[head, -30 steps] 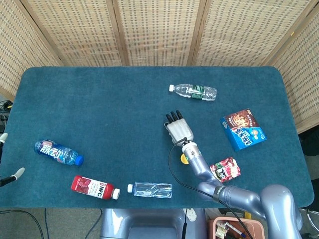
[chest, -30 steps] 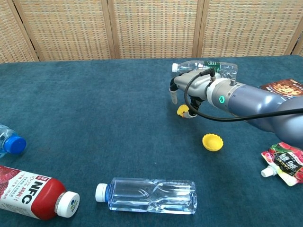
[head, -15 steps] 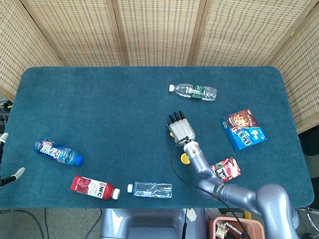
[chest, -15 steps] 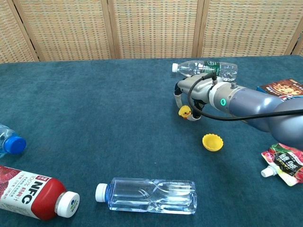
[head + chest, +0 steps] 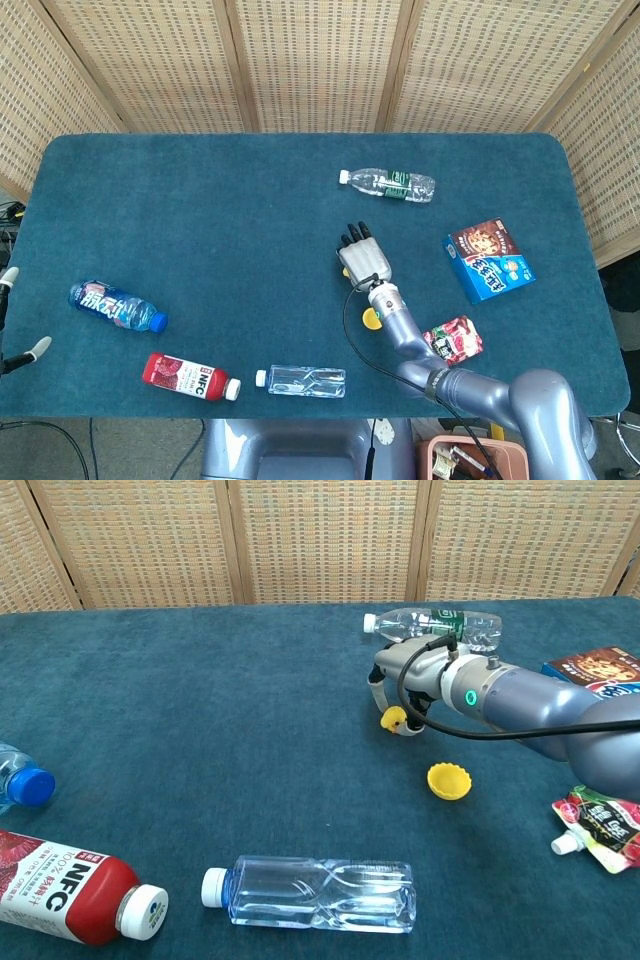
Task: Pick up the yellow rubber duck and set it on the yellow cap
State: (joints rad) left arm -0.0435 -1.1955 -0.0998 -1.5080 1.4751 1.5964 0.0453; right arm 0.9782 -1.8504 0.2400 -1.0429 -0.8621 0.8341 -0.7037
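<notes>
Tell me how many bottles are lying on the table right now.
4. A clear water bottle lies at the far side, a blue-capped bottle at the left edge, a red NFC juice bottle near the front, and a clear empty bottle beside it.

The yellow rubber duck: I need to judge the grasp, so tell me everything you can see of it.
The yellow rubber duck is small, bright yellow with an orange beak, and looks like smooth rubber. In the chest view it sits under the right hand, between its downward-curled fingers, which pinch it. It rests on the blue table. The yellow cap lies apart, nearer the camera. In the head view the hand hides most of it.
</notes>
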